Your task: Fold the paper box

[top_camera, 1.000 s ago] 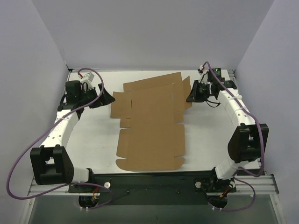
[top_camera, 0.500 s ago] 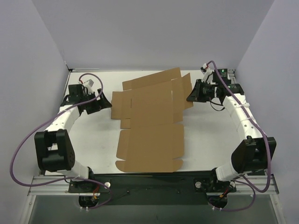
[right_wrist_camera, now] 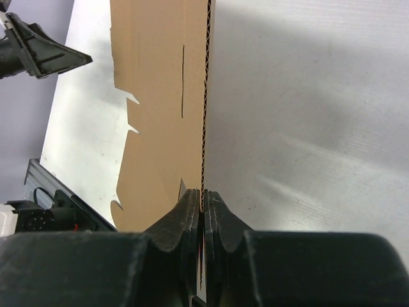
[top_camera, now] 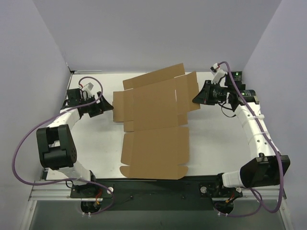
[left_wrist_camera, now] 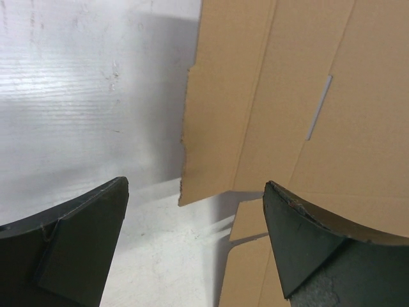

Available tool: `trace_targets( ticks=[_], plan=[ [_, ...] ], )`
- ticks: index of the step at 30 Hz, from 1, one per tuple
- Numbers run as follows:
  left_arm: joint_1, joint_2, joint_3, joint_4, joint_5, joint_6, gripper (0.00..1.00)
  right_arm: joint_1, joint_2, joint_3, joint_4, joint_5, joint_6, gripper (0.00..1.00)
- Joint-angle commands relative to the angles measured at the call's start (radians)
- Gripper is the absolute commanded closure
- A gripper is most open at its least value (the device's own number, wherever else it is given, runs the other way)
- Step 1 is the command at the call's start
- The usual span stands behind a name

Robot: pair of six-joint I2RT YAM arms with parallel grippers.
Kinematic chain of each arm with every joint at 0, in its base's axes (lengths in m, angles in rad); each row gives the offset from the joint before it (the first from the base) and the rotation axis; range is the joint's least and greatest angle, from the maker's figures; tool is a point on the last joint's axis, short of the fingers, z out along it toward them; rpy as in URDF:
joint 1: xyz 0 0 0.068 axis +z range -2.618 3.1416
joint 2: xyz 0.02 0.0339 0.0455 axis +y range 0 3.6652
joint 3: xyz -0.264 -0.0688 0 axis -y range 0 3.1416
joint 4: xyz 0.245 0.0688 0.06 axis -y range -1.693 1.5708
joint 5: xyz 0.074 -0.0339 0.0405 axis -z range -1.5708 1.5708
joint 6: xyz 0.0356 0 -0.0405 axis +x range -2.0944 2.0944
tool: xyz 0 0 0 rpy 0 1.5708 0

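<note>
The right pincer (right_wrist_camera: 202, 195) is pinched tight on the box (top_camera: 153, 129), holding that flap up off the counter (top_camera: 211, 139). The left pincer (left_wrist_camera: 195, 185) gapes empty, the opposite flap just ahead; gripping it probably comes next.

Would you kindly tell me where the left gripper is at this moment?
In the top view, the left gripper is on the far left side, open, facing the left flap edge of the paper box.
</note>
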Motion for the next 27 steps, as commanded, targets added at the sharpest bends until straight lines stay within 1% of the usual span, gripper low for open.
trace_targets(
  ticks=[1,3,4,5,6,8,10,11,14,17,18,19,21,22,24,25,27],
  plan=[
    [0.041,0.007,-0.002,0.112,0.064,0.002,0.04,-0.008,-0.073,-0.003,0.005,-0.086,-0.015,1.0],
    [0.04,0.034,-0.002,0.172,0.104,-0.029,0.06,-0.008,-0.083,0.0,0.005,-0.114,-0.015,1.0],
    [0.038,0.063,-0.002,0.189,0.161,-0.038,0.09,-0.01,-0.087,0.0,0.004,-0.125,-0.015,1.0],
    [0.037,0.076,-0.005,0.198,0.187,-0.067,0.09,-0.01,-0.089,0.002,0.005,-0.138,-0.015,1.0],
    [0.037,0.084,-0.013,0.279,0.207,-0.081,0.1,-0.008,-0.087,0.004,0.004,-0.148,-0.015,1.0],
    [0.037,0.097,-0.043,0.347,0.259,-0.134,0.1,-0.007,-0.092,0.002,0.007,-0.154,-0.015,1.0],
    [0.034,0.111,-0.074,0.45,0.307,-0.179,0.1,-0.007,-0.098,0.002,0.008,-0.166,-0.015,1.0],
    [0.031,0.117,-0.077,0.477,0.311,-0.203,0.1,-0.008,-0.096,0.002,0.01,-0.169,-0.015,1.0],
    [0.027,0.145,-0.076,0.478,0.314,-0.207,0.11,-0.007,-0.101,0.001,0.013,-0.183,-0.012,1.0],
    [0.014,0.156,-0.086,0.523,0.333,-0.239,0.15,-0.007,-0.106,-0.004,0.016,-0.183,-0.014,1.0],
    [0.006,0.156,-0.088,0.524,0.339,-0.239,0.22,-0.007,-0.106,-0.006,0.016,-0.183,-0.012,1.0],
    [-0.003,0.156,-0.083,0.521,0.345,-0.236,0.27,-0.007,-0.104,-0.007,0.016,-0.175,-0.017,1.0],
    [-0.022,0.153,-0.071,0.49,0.351,-0.211,0.43,-0.008,-0.106,-0.007,0.018,-0.162,-0.021,1.0],
    [-0.023,0.145,-0.068,0.478,0.344,-0.202,0.56,-0.01,-0.103,-0.013,0.016,-0.152,-0.023,1.0],
    [-0.023,0.131,-0.062,0.449,0.334,-0.178,0.65,-0.011,-0.1,-0.016,0.015,-0.111,-0.022,1.0],
    [-0.023,0.118,-0.06,0.43,0.315,-0.164,0.76,-0.011,-0.098,-0.019,0.016,-0.096,-0.021,1.0],
    [-0.031,0.101,-0.056,0.401,0.304,-0.131,0.86,-0.013,-0.095,-0.024,0.016,-0.042,-0.02,0.99]
  ],
)
